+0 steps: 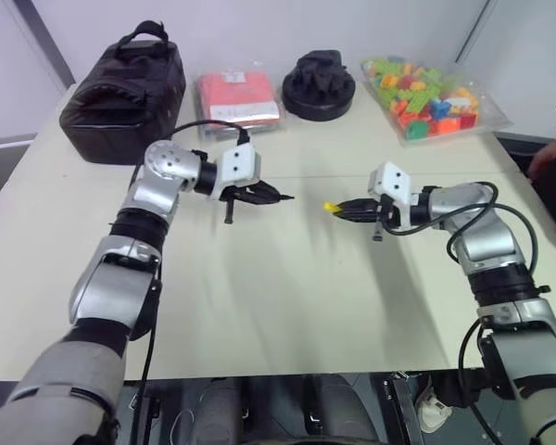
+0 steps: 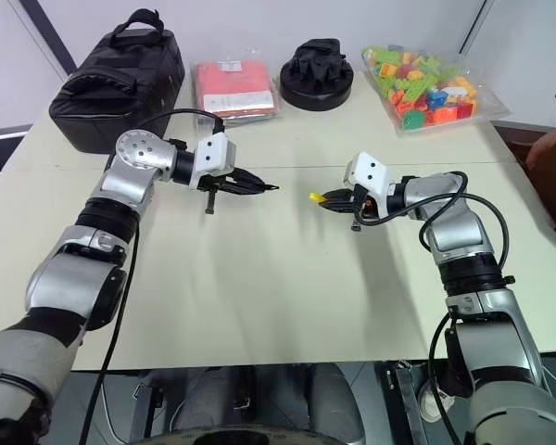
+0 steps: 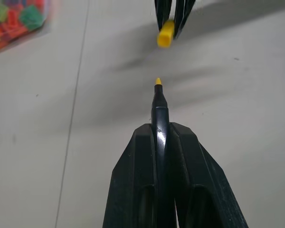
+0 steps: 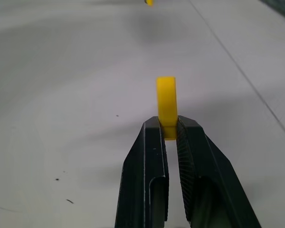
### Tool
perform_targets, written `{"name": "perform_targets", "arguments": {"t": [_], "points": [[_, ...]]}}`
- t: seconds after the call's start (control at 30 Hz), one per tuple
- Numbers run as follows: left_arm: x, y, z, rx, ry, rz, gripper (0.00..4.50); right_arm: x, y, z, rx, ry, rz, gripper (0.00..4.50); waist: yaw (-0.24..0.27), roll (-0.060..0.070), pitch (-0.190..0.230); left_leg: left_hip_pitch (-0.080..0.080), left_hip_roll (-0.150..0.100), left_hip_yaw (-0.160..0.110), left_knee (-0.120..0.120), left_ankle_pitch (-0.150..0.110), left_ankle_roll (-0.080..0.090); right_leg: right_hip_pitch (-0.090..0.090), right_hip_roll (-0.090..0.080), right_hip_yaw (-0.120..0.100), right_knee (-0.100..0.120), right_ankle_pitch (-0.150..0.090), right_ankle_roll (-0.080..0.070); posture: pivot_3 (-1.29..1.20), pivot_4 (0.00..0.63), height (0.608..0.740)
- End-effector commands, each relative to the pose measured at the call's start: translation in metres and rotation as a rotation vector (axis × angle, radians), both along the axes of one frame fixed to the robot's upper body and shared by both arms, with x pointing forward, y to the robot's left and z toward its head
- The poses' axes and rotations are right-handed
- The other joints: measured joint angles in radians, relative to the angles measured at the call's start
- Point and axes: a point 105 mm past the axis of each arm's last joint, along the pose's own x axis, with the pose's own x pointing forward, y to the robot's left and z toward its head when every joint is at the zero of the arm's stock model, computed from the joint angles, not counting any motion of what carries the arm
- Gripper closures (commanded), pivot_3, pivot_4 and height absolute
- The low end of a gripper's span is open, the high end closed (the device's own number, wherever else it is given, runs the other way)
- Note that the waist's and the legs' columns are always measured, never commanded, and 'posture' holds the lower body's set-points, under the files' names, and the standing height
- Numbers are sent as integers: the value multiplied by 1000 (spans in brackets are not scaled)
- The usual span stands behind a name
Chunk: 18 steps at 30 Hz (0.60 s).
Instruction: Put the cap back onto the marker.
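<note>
Marker (image 3: 160, 102) body hidden between left hand (image 3: 167, 137) fingers

We see the scene evenly and brightly lit from overhead, with no harsh glare on the pale counter (image 1: 287, 306). Soft, diffuse shadows of both arms fall on the counter just below and near each of them, with blurred edges. The clear bag of toy bricks (image 1: 431, 97) at the far right catches small highlights. The black bag (image 1: 120, 88) at the far left reads as a dark mass with little detail. In the left wrist view the left tool (image 3: 157, 90) looks sharp near its tip, while the bricks in the corner are out of focus. In the right wrist view the right tool (image 4: 167, 130) is crisp and the far counter softens.
</note>
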Motion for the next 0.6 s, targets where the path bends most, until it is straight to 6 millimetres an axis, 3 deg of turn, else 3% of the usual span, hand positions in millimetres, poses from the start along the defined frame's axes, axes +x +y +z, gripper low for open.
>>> {"name": "perform_targets", "arguments": {"t": [0.03,0.6], "points": [[-4,-12,9,-34,-43,-37,4500,3,9,17,11,-65,24,4455,0,0,0,0,0,0,0,0,0,0,0,0,0,0,0,0,150,740],[-7,-20,1,-46,-23,-48,4500,-3,14,14,29,-61,35,4455,0,0,0,0,0,0,0,0,0,0,0,0,0,0,0,0,150,740]]}}
